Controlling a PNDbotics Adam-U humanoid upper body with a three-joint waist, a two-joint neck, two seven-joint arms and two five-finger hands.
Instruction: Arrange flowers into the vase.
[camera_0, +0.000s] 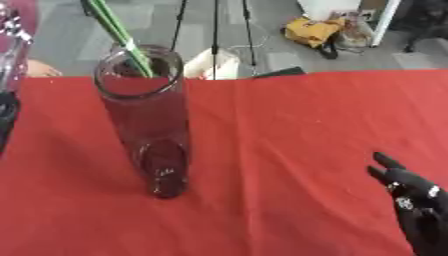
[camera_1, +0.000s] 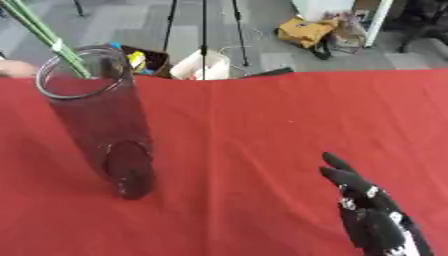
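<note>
Grey floor with a black tripod (camera_0: 214, 35) and a yellow bag (camera_0: 313, 30) lies beyond a bench (camera_0: 306, 125) covered in red cloth. On the cloth, left of centre, stands a tall clear glass cylinder vase (camera_0: 144, 120), upright, with thin green flower stems (camera_0: 122, 37) leaning out of its mouth toward the upper left; the blooms are out of view. At the left edge something dark and glassy shows, too cut off to identify. At lower right the black right hand (camera_1: 372, 217) is held above the bench, fingers (camera_1: 337, 165) straight and relaxed, holding nothing, well apart from the vase. I judge insertion is under way; next, the stems need lowering fully and releasing.
</note>
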